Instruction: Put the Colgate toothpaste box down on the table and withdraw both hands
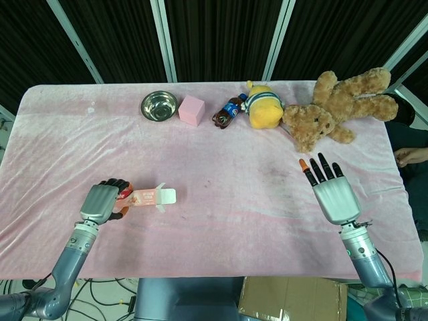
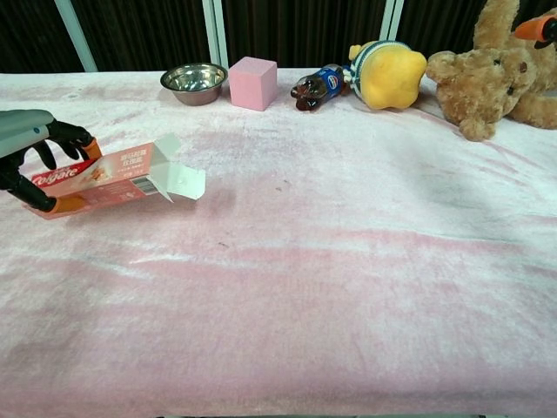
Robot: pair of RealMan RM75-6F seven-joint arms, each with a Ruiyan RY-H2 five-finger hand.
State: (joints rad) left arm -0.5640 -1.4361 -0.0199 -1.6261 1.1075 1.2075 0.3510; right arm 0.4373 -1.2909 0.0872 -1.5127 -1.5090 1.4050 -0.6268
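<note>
The Colgate toothpaste box (image 1: 146, 197) (image 2: 113, 178) is pink-red, with its white end flap open toward the table's middle. It lies low at the front left of the pink table (image 1: 221, 167), and I cannot tell whether it touches the cloth. My left hand (image 1: 101, 201) (image 2: 30, 157) grips its left end, fingers curled around it. My right hand (image 1: 332, 194) hovers at the front right, flat, fingers apart, holding nothing. In the chest view only an orange fingertip (image 2: 533, 26) of it shows at the top right corner.
Along the far edge stand a steel bowl (image 1: 159, 105), a pink cube (image 1: 191, 110), a small cola bottle (image 1: 227, 112), a yellow plush toy (image 1: 263, 105) and a brown teddy bear (image 1: 341, 103). A cardboard box (image 1: 289, 299) sits below the front edge.
</note>
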